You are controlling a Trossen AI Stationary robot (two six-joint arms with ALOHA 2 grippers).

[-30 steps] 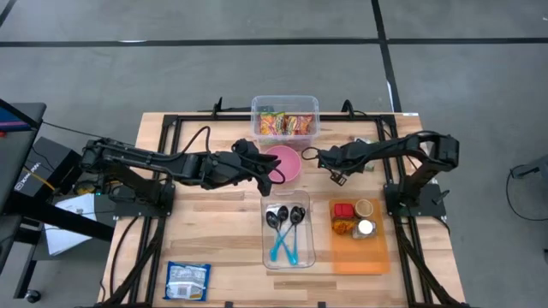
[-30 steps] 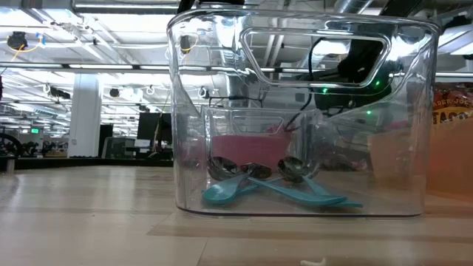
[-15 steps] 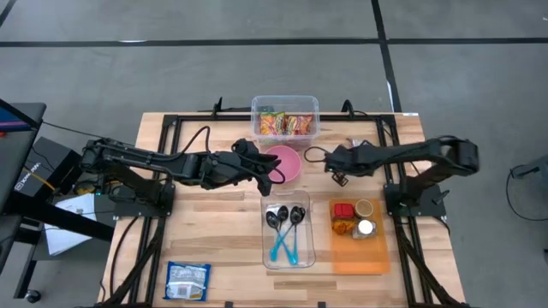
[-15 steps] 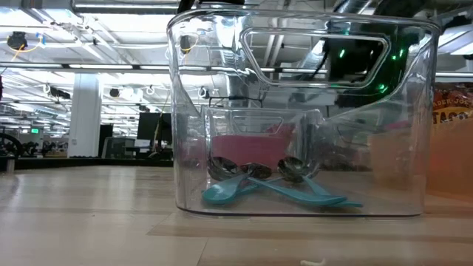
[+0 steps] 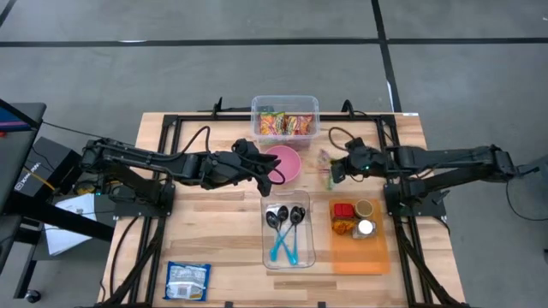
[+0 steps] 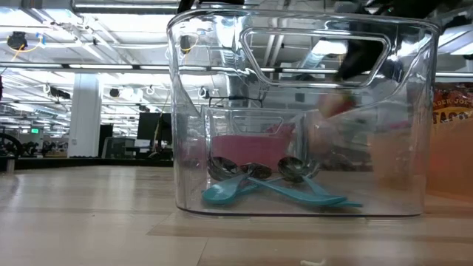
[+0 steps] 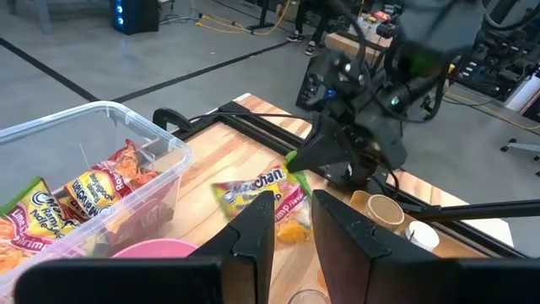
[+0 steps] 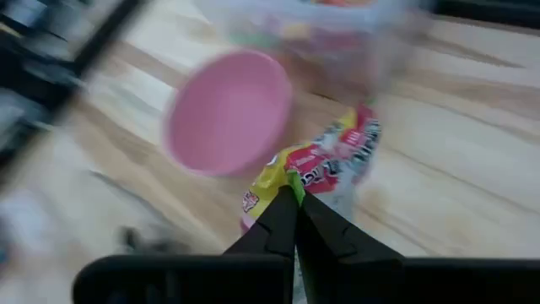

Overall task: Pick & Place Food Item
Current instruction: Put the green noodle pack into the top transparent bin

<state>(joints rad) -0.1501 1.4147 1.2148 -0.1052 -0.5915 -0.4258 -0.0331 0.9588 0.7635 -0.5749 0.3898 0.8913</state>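
Snack packet (image 5: 326, 162) — red/yellow/green wrapper — is pinched at one edge by right hand (image 5: 332, 174), fingers closed tight on it. Packet hangs between pink bowl (image 5: 283, 162) and right arm, over bare table (image 5: 214, 214), just beside bowl. Right wrist view: fingertips (image 8: 287, 207) meet on green corner of packet (image 8: 325, 165); pink bowl (image 8: 226, 110) lies beyond it, view blurred. Left wrist view shows same packet (image 7: 266, 192) clamped in right hand (image 7: 295, 158), above wood surface.

Left hand (image 5: 276, 177) sits higher than bowl's near-left rim, arm stretched across from table's left side. Fingers (image 7: 253, 228) stand narrowly apart w/ nothing seen between them; they do not touch bowl rim.

Other items:
- Clear bin (image 5: 285, 115) at table's far edge, behind bowl, holds several colourful snack packs.
- Clear tray (image 5: 288, 224) near centre holds spoons with dark heads and teal handles (image 5: 285, 244). Low view looks straight through this tray (image 6: 295, 111); spoons (image 6: 277, 191) lie crossed on its floor.
- Orange board (image 5: 360, 248) to tray's right carries red item, small cups.
- Blue-white packet (image 5: 187, 280) lies flat at near-left corner, well apart from rest.
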